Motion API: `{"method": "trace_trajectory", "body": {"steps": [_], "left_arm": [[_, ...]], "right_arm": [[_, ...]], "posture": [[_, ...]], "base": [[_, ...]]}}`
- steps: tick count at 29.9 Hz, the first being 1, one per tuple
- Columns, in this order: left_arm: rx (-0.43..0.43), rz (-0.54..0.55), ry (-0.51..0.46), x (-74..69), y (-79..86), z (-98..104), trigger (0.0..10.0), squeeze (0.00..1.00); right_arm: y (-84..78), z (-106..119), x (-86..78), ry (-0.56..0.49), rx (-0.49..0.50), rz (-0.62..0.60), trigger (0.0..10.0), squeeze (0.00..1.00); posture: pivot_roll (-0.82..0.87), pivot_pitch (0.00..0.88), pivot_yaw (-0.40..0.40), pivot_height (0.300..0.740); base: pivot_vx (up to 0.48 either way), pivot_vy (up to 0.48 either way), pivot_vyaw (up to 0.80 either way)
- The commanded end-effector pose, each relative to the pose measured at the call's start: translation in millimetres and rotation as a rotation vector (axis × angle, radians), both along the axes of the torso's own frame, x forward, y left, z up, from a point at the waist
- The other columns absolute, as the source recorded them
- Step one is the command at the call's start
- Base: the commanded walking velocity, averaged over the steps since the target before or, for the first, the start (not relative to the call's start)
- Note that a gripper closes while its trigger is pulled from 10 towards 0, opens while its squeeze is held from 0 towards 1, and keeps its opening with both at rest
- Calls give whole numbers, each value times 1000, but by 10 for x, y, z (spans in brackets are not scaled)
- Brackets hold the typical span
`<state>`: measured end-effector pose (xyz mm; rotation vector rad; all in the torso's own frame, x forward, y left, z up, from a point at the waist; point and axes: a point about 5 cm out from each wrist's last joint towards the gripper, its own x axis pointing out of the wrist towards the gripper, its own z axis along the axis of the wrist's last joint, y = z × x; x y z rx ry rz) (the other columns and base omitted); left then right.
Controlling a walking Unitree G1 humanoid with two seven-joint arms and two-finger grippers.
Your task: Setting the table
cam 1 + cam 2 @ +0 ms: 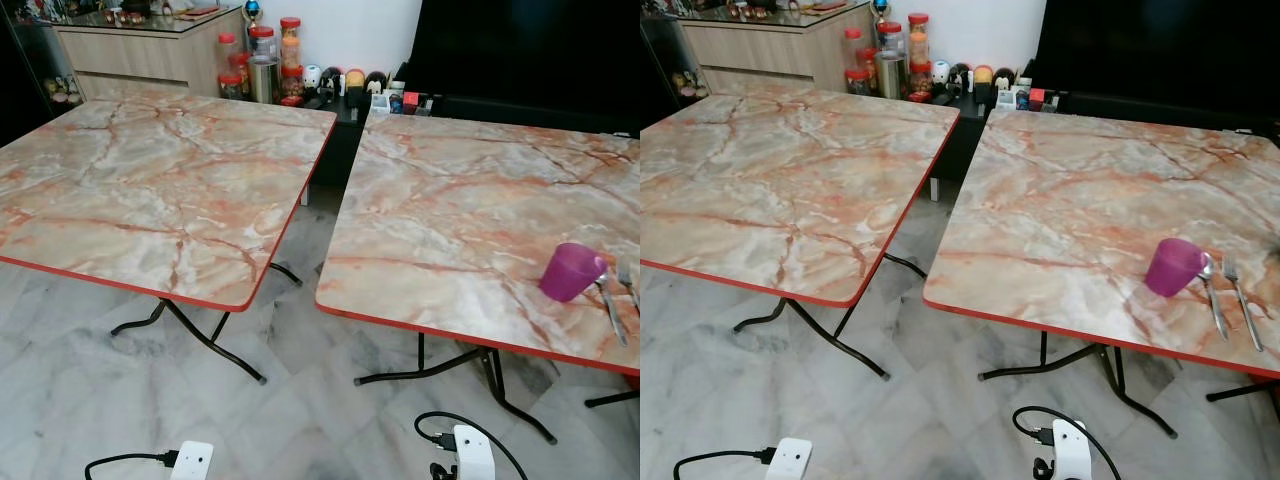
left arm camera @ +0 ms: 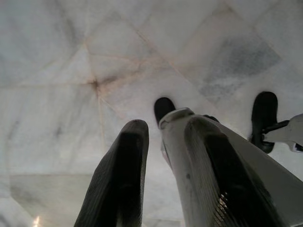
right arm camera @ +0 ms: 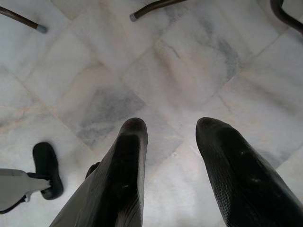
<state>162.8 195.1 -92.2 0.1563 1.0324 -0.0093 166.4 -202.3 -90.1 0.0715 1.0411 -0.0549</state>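
Note:
A purple cup point(image 1: 570, 272) stands near the front edge of the right marble-patterned table point(image 1: 450, 190). Just to its right a spoon point(image 1: 1212, 295) and a fork point(image 1: 1240, 300) lie side by side, handles toward the front edge. The left table point(image 1: 150, 180), with the same red rim, carries nothing. Both arms hang low by the floor. My left gripper point(image 2: 163, 127) points down at the marble tiles, open and holding nothing. My right gripper point(image 3: 170, 125) also hangs over the tiles, open with bare floor between its fingers.
A floor gap point(image 1: 320, 230) separates the two tables, and their black folding legs point(image 1: 215, 345) splay beneath. Behind them stand a wooden cabinet point(image 1: 140, 50), several red-lidded jars point(image 1: 265, 55), small items on a low shelf point(image 1: 355, 85) and a large dark screen point(image 1: 520, 50).

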Motion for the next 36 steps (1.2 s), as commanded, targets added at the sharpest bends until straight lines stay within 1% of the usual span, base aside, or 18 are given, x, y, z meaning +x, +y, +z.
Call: {"method": "trace_trajectory", "body": {"steps": [1, 21, 28, 36], "left_arm": [[9, -17, 5, -16, 13, -5, 10000, 0], [6, -21, 12, -42, 5, -16, 10000, 0], [3, -25, 12, -41, 5, -16, 10000, 0], [6, -26, 7, -22, -6, -10, 10000, 0]], "right_arm": [[5, 6, 16, -4, 2, -8, 10000, 0], [-5, -7, -11, 9, -11, -27, 10000, 0], [-4, -16, -27, 33, -18, -21, 10000, 0], [-9, -12, -18, 29, -24, -20, 10000, 0]], "posture": [[54, 0, -51, 740], [55, 0, -49, 740], [54, 0, -48, 740], [54, 0, -48, 740]], "base": [[0, -270, 0], [0, -294, 0], [0, -307, -663], [0, -305, -645]]}}
